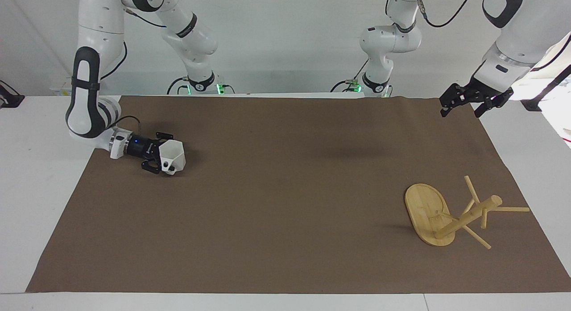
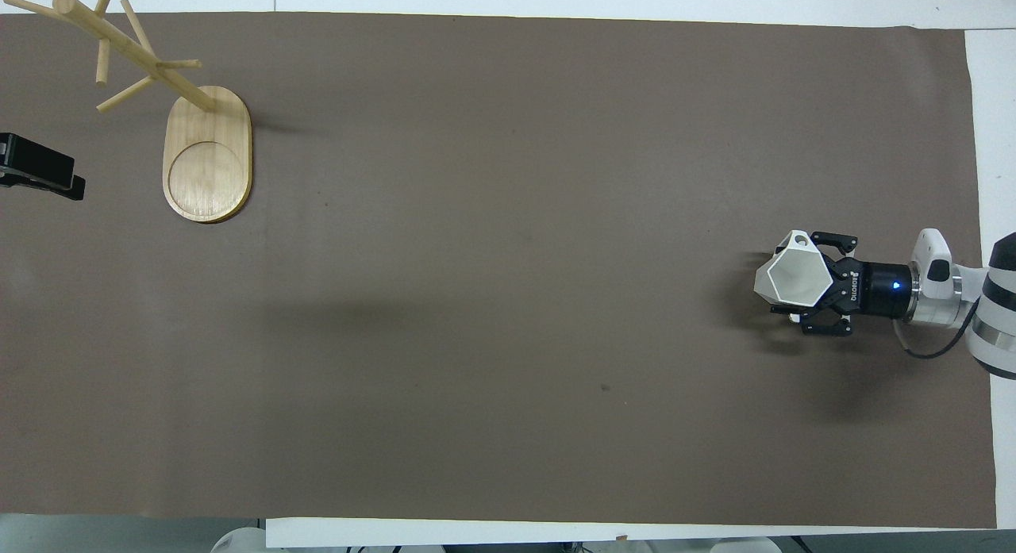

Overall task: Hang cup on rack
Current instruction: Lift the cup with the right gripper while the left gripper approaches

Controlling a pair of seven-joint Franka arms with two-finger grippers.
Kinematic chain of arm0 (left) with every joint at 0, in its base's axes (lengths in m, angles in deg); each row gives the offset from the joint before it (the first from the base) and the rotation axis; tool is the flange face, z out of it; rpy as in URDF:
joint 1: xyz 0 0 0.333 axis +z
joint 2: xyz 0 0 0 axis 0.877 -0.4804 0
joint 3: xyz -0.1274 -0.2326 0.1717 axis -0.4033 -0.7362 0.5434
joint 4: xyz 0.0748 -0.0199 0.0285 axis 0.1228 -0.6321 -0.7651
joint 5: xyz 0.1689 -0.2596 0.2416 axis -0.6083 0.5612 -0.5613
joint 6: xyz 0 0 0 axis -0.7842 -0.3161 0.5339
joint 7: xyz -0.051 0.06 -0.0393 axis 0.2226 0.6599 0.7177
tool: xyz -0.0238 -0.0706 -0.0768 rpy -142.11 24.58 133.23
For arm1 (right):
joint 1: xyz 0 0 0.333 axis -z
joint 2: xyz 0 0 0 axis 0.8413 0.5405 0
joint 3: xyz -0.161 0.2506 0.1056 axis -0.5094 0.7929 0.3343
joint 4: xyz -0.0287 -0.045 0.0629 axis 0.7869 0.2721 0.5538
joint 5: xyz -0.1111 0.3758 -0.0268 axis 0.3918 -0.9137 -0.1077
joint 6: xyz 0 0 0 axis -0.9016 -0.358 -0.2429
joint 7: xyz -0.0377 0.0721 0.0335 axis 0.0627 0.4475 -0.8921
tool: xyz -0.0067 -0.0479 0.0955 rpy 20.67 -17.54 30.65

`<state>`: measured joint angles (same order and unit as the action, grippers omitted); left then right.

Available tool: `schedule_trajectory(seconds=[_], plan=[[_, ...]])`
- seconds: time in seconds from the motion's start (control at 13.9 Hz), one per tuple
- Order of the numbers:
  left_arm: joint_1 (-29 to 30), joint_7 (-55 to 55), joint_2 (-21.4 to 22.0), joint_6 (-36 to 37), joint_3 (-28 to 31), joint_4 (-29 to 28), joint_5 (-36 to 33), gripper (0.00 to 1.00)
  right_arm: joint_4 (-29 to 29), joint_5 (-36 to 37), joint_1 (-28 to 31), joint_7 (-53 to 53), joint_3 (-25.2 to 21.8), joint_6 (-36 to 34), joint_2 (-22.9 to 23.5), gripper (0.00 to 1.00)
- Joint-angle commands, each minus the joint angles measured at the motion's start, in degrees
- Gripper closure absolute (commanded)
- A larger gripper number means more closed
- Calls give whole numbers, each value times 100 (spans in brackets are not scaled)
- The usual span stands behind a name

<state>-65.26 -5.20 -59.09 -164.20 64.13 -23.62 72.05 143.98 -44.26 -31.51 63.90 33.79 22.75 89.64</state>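
1. Our right hand (image 1: 157, 160) sits low at the right arm's end of the table (image 1: 285, 195), lying nearly level, with its fingers still open around the white faceted cup (image 1: 172, 156), just starting to close.
2. The cup (image 2: 791, 278) is upright between the fingers, its hexagonal mouth showing in the overhead view and its squared handle (image 2: 798, 238) at the edge farther from us.
3. The cup's lower edge touches the brown mat (image 1: 285, 239).
4. Our left hand (image 1: 473, 102) hangs in the air over the mat's corner at the left arm's end, its fingers spread apart and holding nothing.
5. The bamboo mug rack (image 1: 450, 215) stands upright on its oval base (image 2: 208, 156) at the left arm's end of the table, well apart from the cup, its pegs bare.
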Motion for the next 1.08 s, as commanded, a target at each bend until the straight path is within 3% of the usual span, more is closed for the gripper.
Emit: schedule_trajectory(seconds=[0.0,0.14,0.22,0.36,0.58,0.79,0.94,1.01], plan=[[89,-79,174,-95,-26,-223,54,0,163,-142,-10,132,18,130,-185,46],[81,-61,174,-173,-26,-241,54,0,76,-142,-10,106,35,68,-176,76],[81,-61,174,-183,-26,-241,54,0,-29,-142,-28,80,70,-10,-168,86],[54,-52,174,-191,-26,-232,54,0,-249,-142,-273,-191,115,-439,-159,87],[-16,-35,174,-192,-35,-241,54,0,-565,-177,-668,-648,438,-495,-456,87],[-366,647,296,-549,-62,-564,54,0,-803,-247,-1440,-2455,615,-58,-1132,87],[-848,1595,542,-1165,-62,-1144,54,0,-830,-860,-2143,-2881,616,488,-1327,87],[-1147,2166,500,-1272,-62,-1172,54,0,-821,-1159,-2425,-2943,616,716,-1328,87]])
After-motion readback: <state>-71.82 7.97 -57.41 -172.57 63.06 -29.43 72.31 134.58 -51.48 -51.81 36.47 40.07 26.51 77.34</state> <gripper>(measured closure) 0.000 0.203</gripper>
